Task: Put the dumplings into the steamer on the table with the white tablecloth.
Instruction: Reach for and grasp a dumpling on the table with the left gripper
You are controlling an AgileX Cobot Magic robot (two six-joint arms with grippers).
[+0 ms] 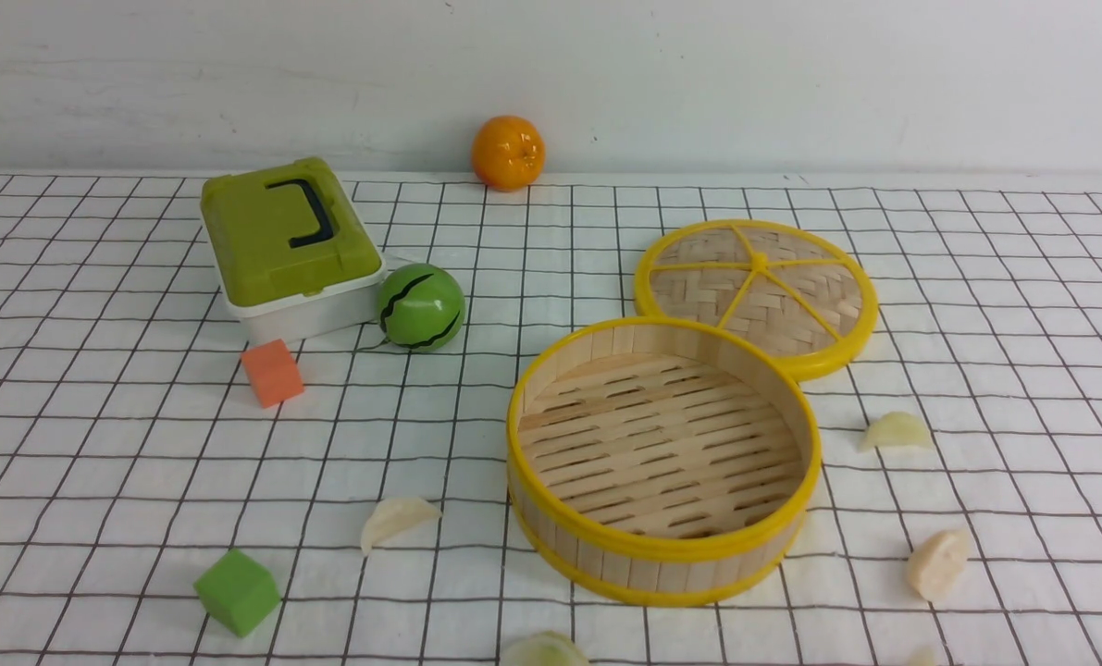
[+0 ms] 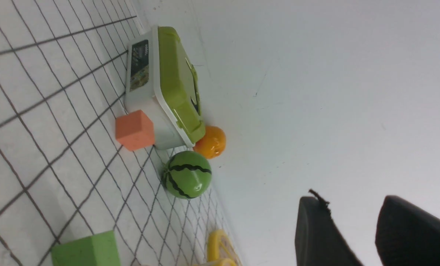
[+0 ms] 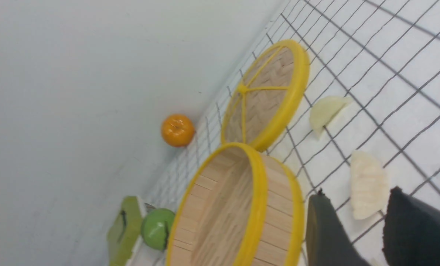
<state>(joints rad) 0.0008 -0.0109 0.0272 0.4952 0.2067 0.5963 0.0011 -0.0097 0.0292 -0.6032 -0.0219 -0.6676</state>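
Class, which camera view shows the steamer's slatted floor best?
The front view: it looks down into the steamer, showing the whole bare slatted floor. The right wrist view shows the steamer nearly side-on, mostly wall and rims. The left wrist view catches only yellow slivers at its edge.

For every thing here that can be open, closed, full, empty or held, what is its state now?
Steamer: open, upright, empty.
Lid: off, lying flat behind the steamer.
Green box: closed, handle folded down.
Dumplings: on the cloth, outside the steamer.
Left gripper: open, holding nothing.
Right gripper: open, holding nothing.
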